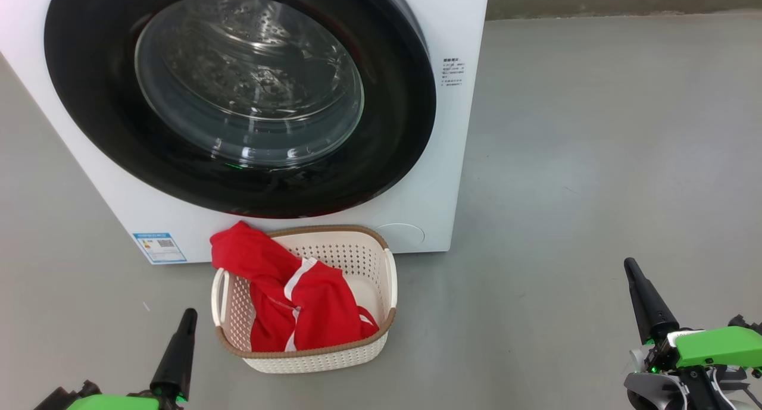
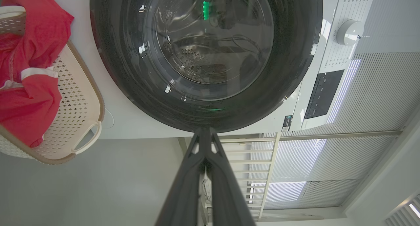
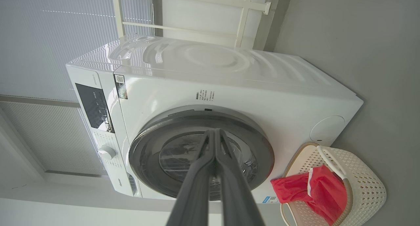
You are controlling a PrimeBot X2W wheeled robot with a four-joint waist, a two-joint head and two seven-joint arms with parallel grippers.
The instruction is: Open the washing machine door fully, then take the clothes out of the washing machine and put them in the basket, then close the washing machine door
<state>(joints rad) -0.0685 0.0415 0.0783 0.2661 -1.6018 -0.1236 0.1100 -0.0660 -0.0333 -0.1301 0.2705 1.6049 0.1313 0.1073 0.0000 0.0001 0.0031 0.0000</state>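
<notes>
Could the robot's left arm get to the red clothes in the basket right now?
Probably yes. The left gripper sits just beside the basket, with bare floor between them, and the clothes lie uncovered in it. The gripper is shut, so it would need to open first.

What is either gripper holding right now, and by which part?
Nothing. The left gripper and right gripper are shut and empty; the clothes lie in the basket.
</notes>
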